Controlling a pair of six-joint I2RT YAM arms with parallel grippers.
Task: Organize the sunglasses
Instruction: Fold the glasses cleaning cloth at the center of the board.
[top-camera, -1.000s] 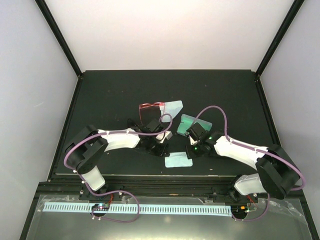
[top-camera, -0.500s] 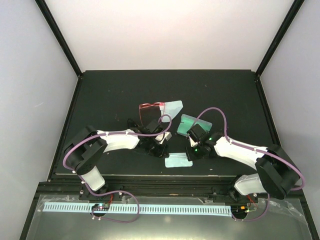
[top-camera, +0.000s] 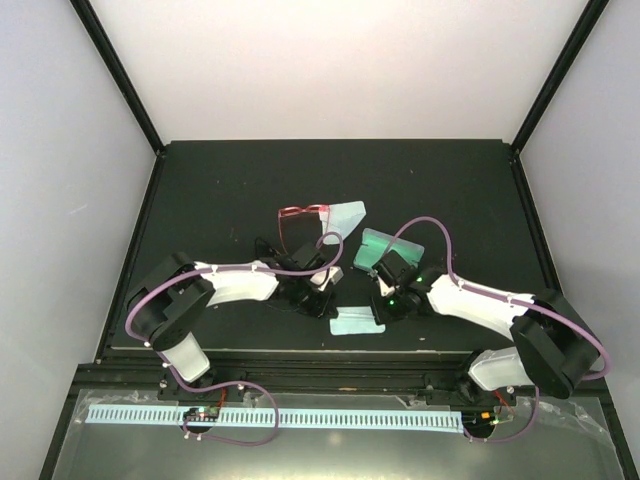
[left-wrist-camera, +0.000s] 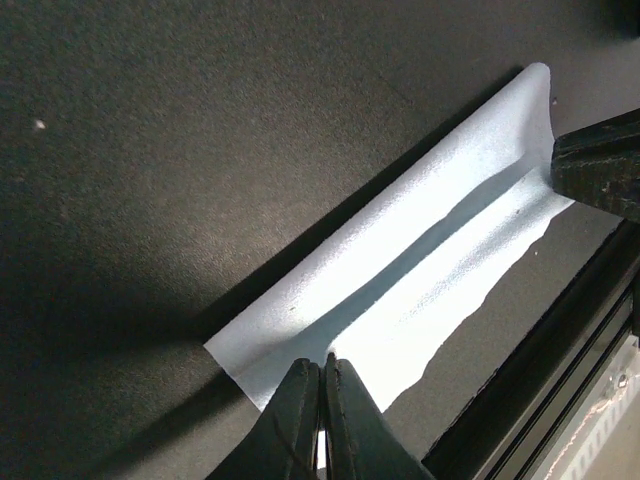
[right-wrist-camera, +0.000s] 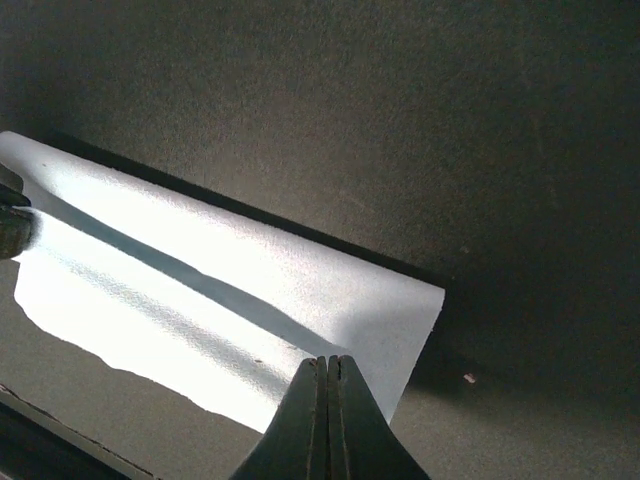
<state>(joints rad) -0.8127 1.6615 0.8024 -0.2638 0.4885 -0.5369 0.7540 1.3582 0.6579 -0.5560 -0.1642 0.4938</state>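
Note:
The red-framed sunglasses (top-camera: 298, 214) lie on the black mat at mid-table, beyond my left arm. I cannot make out the black pair against the dark mat and arm. A light blue cloth (top-camera: 357, 320) lies near the front edge between my grippers. My left gripper (top-camera: 328, 304) is shut on its left end, as the left wrist view shows (left-wrist-camera: 322, 366) on the cloth (left-wrist-camera: 420, 250). My right gripper (top-camera: 386, 304) is shut on its right end, as the right wrist view shows (right-wrist-camera: 328, 366) on the cloth (right-wrist-camera: 180, 290). The cloth has a long crease between them.
A second light blue cloth (top-camera: 346, 214) lies beside the red sunglasses. A pale blue-green case (top-camera: 388, 246) sits beyond my right gripper. The mat's front edge and a black rail (left-wrist-camera: 560, 380) run just in front of the cloth.
Both grippers have barely moved at the cloth's ends. The cloth, the red sunglasses and the case have stayed in place.

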